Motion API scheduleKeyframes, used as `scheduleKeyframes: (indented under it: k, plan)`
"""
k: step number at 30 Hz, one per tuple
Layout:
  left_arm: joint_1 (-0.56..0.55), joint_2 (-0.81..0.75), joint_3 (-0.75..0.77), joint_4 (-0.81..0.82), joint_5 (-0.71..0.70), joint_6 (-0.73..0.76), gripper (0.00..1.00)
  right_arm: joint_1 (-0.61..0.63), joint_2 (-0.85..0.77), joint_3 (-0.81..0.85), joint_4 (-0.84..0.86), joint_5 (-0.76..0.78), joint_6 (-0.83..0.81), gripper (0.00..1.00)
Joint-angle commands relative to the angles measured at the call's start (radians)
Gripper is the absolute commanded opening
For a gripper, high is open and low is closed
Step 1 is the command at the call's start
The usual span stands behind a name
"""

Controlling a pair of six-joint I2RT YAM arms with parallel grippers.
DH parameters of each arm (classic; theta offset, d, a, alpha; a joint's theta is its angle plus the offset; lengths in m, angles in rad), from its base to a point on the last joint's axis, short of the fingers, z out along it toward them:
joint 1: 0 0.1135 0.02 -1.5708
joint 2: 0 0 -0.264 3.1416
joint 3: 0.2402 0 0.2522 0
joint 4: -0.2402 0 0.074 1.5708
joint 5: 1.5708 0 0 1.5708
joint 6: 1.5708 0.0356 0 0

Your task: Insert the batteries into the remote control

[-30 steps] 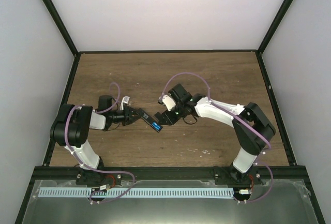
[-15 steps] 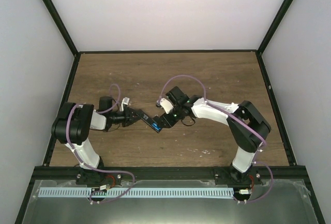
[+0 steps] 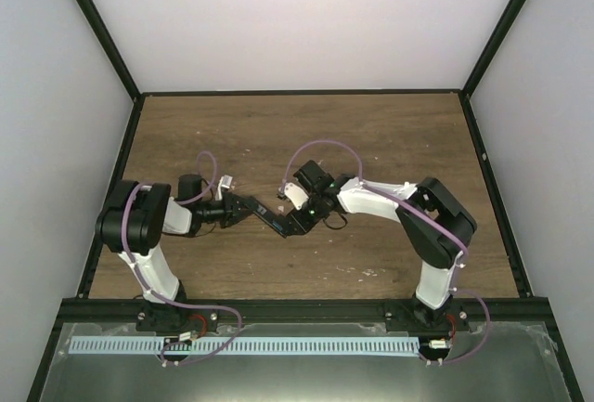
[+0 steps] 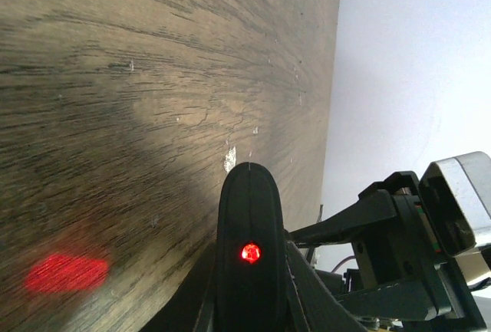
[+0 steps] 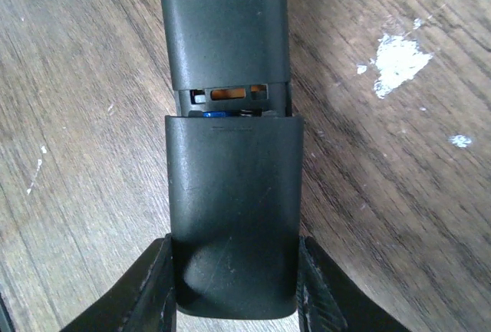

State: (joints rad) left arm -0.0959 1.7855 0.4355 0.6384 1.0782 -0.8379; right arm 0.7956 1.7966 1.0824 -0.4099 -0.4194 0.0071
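Top view: our left claw (image 3: 243, 207) pinches one end of the remote control (image 3: 270, 219) mid-worktop (image 3: 390, 142), and our right claw (image 3: 295, 224) is at the other end. Left wrist: nothing new, just the remote's tip. Right wrist: the claw clamps the battery cover (image 5: 234, 217), with a blue battery (image 5: 222, 115) peeking through the gap. We reckon we're closing up, so next is a straight push.

The right hand (image 3: 293, 223) has slid the cover (image 5: 234, 217) leftward over the blue batteries (image 5: 222, 115).

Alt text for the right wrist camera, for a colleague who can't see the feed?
The right gripper clamps a black battery cover that is almost slid shut on the back of the remote control, with a narrow gap showing a sliver of blue battery. Beneath is the wooden table, with a white mark at upper right.
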Motion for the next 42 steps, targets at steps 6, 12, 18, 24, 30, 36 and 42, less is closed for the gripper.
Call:
scheduleKeyframes:
  k: [6, 12, 18, 24, 30, 36, 42]
  plan:
    - [-0.005, 0.042, -0.014, 0.072, -0.011, -0.006, 0.00, 0.017, 0.032, 0.052, -0.008, 0.020, -0.050, 0.24]
    - [-0.005, 0.054, -0.012, 0.087, -0.010, -0.012, 0.00, 0.018, 0.055, 0.075, -0.020, 0.025, -0.053, 0.25]
    - [-0.005, 0.055, -0.012, 0.086, -0.009, -0.012, 0.00, 0.020, 0.077, 0.102, -0.041, 0.015, -0.058, 0.25]
    - [-0.006, 0.056, -0.010, 0.085, -0.006, -0.012, 0.00, 0.024, 0.090, 0.107, -0.061, 0.017, -0.065, 0.26]
    - [-0.005, 0.060, -0.008, 0.084, -0.004, -0.009, 0.00, 0.025, 0.095, 0.103, -0.071, 0.025, -0.064, 0.26]
    - [-0.005, 0.060, -0.008, 0.081, -0.002, -0.006, 0.00, 0.030, 0.096, 0.099, -0.083, 0.042, -0.061, 0.26]
    - [-0.005, 0.062, -0.007, 0.078, 0.000, -0.003, 0.00, 0.036, 0.104, 0.102, -0.083, 0.059, -0.058, 0.28]
